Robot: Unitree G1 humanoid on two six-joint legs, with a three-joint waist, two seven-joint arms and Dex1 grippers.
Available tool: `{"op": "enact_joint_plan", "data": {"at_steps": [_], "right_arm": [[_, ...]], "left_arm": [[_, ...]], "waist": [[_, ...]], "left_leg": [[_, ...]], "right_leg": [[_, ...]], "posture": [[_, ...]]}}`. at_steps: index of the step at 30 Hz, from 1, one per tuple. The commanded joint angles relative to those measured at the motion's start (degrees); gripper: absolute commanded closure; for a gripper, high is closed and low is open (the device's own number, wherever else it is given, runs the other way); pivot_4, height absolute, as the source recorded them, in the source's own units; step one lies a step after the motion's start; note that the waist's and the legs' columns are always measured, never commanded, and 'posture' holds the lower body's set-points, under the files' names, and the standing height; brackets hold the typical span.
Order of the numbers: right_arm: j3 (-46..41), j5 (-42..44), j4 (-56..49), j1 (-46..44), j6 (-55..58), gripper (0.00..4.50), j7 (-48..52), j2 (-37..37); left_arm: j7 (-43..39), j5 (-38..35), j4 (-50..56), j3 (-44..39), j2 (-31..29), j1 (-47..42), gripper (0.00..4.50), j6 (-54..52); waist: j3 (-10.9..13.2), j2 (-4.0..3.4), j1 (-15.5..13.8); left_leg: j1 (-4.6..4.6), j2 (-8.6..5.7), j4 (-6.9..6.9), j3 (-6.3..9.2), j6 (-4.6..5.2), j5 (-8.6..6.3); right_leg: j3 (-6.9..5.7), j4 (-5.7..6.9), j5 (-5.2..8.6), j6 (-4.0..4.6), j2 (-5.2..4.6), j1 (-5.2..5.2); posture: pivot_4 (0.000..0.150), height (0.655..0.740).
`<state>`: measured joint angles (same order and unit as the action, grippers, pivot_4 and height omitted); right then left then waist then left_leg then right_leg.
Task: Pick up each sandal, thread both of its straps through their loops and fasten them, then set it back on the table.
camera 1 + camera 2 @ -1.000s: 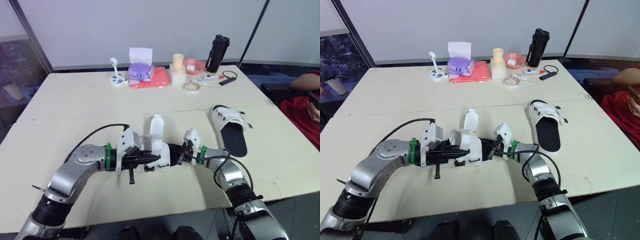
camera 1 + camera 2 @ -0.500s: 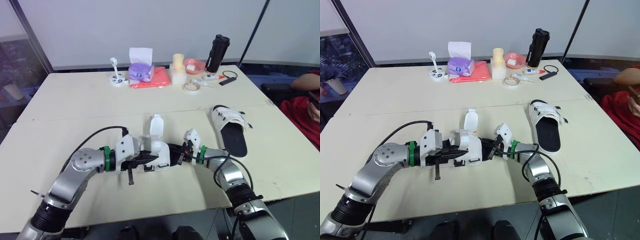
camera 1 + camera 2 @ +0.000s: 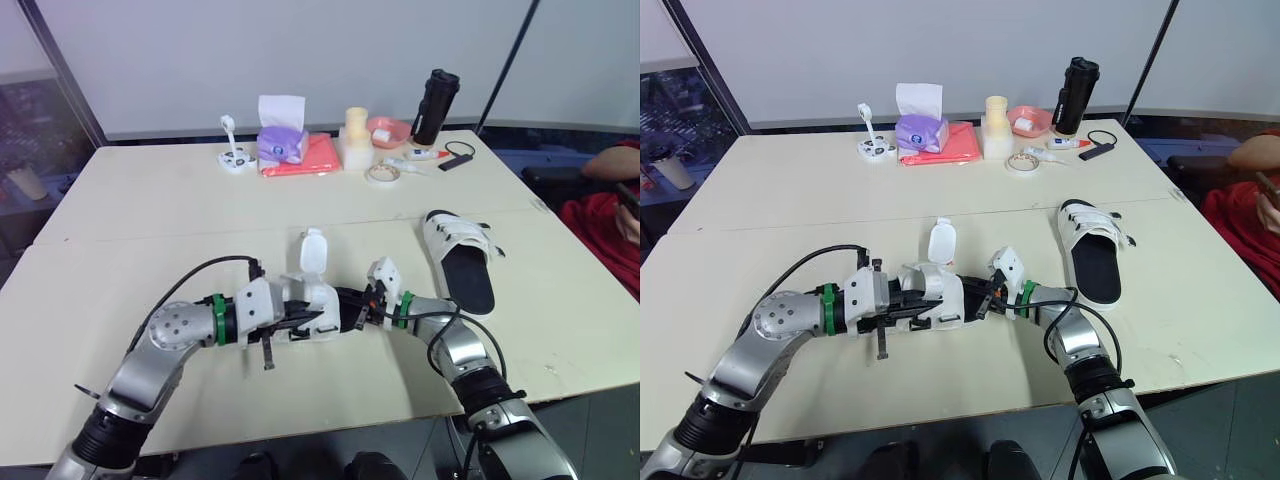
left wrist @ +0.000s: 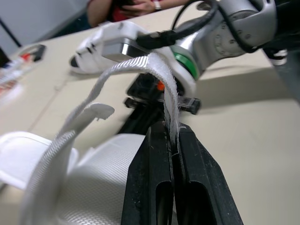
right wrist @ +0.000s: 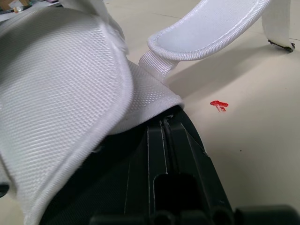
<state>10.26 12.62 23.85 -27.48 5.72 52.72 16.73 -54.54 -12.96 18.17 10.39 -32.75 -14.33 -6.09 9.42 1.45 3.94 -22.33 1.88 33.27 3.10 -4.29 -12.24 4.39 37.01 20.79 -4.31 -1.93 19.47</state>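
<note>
Beige and wide, the table (image 3: 150,210) runs back to a plain white wall, with a purple tissue box (image 3: 281,143), a red cloth (image 3: 315,155), a roll of tape (image 3: 380,174) and a black bottle (image 3: 434,106) grouped along its far edge. Near the front edge, the near sandal (image 3: 312,297) sits between the two grippers, which meet it from opposite sides. The left gripper (image 4: 172,129) has its black fingers pinched tight on one strap (image 4: 140,65), which arcs up from the sandal's white upper and comes down between the fingertips. The right gripper (image 5: 165,123) has its fingers pressed together on the sandal's edge, their tips tucked beneath the woven white upper. The other strap (image 3: 313,250) stands upright and loose above the sandal. The second sandal (image 3: 458,258) lies flat on the table to the right, well apart from the grippers, with its straps across the upper and its black footbed showing. A person's red sleeve (image 3: 600,215) shows beyond the table's right edge.
</note>
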Motion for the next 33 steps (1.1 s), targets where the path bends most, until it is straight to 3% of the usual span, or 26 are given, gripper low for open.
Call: {"op": "enact_joint_plan", "data": {"at_steps": [1, 18, 32, 33], "right_arm": [[1.3, -4.0, 8.1, 3.0, 4.8, 4.5, -2.8, 0.8], [1.2, -4.0, 9.4, 2.4, 4.6, 4.5, -2.8, 0.6], [0.9, -3.9, 9.6, 2.3, 4.6, 4.5, -3.2, 0.6], [0.9, -3.9, 9.7, 2.3, 4.5, 4.5, -3.3, 0.5]], "left_arm": [[0.1, 1.9, 1.3, 0.2, -0.7, 0.2, 4.44, 3.7], [1.6, 1.8, 5.4, -0.5, -2.3, 6.3, 4.44, 3.2], [-1.3, 2.1, 2.8, 0.1, -4.7, 5.1, 4.44, 2.1], [-1.4, 1.9, 2.8, 0.0, -4.8, 4.9, 4.19, 1.9]], "waist": [[0.0, 0.0, 0.0], [0.0, -0.04, 0.0], [0.0, -0.12, 0.0], [0.0, -0.12, 0.0]], "left_leg": [[0.0, 0.0, 0.0, 0.0, 0.0, 0.0], [-0.04, 0.01, -0.04, -0.01, 0.0, 0.0], [-0.03, 0.02, -0.07, -0.01, 0.0, 0.0], [-0.04, 0.02, -0.07, -0.01, 0.0, 0.0]], "right_leg": [[0.0, 0.0, 0.0, 0.0, 0.0, 0.0], [0.0, 0.0, 0.0, 0.01, 0.0, -0.01], [0.0, 0.0, 0.0, 0.02, -0.01, 0.02], [0.0, 0.0, -0.01, 0.02, -0.01, 0.02]], "posture": [[0.15, 0.74], [0.15, 0.74], [0.15, 0.74], [0.15, 0.74]]}}
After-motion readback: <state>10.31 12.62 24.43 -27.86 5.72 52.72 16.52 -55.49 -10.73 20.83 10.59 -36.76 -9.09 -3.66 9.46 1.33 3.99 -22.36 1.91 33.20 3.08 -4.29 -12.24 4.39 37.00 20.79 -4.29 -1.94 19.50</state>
